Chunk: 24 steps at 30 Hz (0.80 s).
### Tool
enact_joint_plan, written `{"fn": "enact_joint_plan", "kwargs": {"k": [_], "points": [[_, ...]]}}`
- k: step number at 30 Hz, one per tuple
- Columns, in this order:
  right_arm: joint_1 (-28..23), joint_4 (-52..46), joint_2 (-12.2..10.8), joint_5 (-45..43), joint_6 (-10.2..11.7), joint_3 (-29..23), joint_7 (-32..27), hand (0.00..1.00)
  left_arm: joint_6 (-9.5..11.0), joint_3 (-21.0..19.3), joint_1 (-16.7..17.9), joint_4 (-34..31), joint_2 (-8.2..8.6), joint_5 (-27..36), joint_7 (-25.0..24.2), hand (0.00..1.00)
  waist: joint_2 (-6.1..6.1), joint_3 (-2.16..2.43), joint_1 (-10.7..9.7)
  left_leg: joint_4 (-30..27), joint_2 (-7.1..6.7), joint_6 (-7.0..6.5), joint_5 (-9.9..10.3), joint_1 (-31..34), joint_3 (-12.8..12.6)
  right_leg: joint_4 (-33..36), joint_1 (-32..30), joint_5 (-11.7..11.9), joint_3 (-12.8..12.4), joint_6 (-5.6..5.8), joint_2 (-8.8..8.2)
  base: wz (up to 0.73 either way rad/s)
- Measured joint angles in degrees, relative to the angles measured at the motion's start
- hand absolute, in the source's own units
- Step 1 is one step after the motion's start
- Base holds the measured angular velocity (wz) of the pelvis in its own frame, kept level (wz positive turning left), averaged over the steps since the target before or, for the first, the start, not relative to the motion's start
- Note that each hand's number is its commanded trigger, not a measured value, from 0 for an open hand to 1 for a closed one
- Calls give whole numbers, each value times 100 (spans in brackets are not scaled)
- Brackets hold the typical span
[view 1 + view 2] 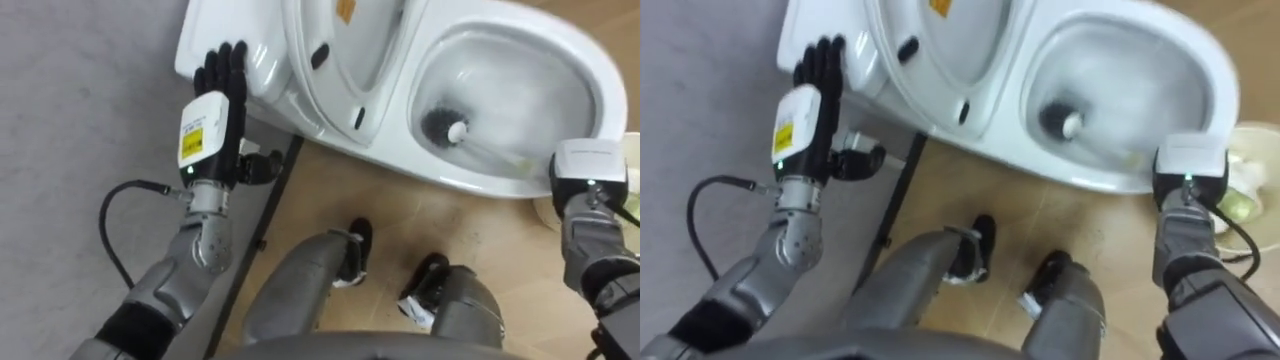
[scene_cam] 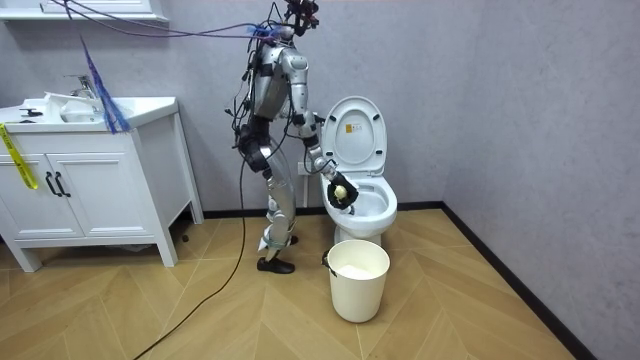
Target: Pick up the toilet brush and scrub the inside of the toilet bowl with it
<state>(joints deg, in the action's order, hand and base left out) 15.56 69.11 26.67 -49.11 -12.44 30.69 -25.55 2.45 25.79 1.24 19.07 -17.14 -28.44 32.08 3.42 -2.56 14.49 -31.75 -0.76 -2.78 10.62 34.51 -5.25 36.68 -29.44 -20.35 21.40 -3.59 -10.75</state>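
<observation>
The white toilet (image 1: 500,185) has its lid (image 1: 340,60) raised. A toilet brush with a black head (image 1: 440,125) and a pale handle (image 1: 495,152) lies inside the bowl, its head against the left inner wall. The handle runs right, over the rim, into my right hand (image 1: 590,175), which is shut on it at the bowl's near right edge. In the room view that hand (image 2: 340,192) hangs over the bowl. My left hand (image 1: 215,110) is open, its straight fingers lying flat against the side of the tank (image 1: 210,35).
A white bucket (image 2: 358,275) stands on the wooden floor in front of the toilet, just right of my feet. A white vanity cabinet (image 2: 90,180) is further to the room view's left. Grey walls close the corner behind the toilet.
</observation>
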Motion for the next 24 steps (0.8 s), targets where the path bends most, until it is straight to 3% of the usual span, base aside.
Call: {"fn": "enact_joint_plan", "kwargs": {"k": [5,7,9,12,17,19,24], "points": [[-477,-62,-36,3,128,-162,348,100,133,-505,409,98,-41,218,-481,0,-255,26,3,352,16,26,-15,-741,75,-531,808,75,43,60,149,-2],[-862,-126,-133,-35,156,-476,368,100,120,-808,681,144,-42,427,-755,0,-282,123,-59,427,10,26,-15,-1010,228,-858,1235,133,163,96,236,14],[-1137,-286,-263,-118,140,-712,456,100,70,-1015,994,206,-5,686,-927,0,-294,153,-122,523,39,30,-13,-1251,233,-1187,1598,209,263,120,324,14],[-1574,-499,-530,-139,258,-977,529,100,-200,-1493,1597,370,117,1042,-1309,0,-388,209,-171,837,16,38,-13,-1728,256,-1524,2066,260,268,159,393,3],[-2035,-510,-929,-73,319,-1256,670,100,-239,-2007,2117,1038,344,1717,-1552,0,-498,195,-189,1032,-13,147,55,-2285,407,-2103,2860,333,499,241,514,20],[-2103,-452,-1075,-63,329,-1396,769,100,-241,-2245,2267,1286,493,2225,-1624,0,-519,181,-156,1123,-21,193,87,-2528,402,-2225,3078,341,463,258,542,9],[-2213,-430,-1211,99,504,-1472,834,100,-287,-2575,2452,1522,665,2839,-1726,0,-587,155,-212,1337,-33,211,100,-2950,409,-2410,3463,349,382,269,589,-3]]}}
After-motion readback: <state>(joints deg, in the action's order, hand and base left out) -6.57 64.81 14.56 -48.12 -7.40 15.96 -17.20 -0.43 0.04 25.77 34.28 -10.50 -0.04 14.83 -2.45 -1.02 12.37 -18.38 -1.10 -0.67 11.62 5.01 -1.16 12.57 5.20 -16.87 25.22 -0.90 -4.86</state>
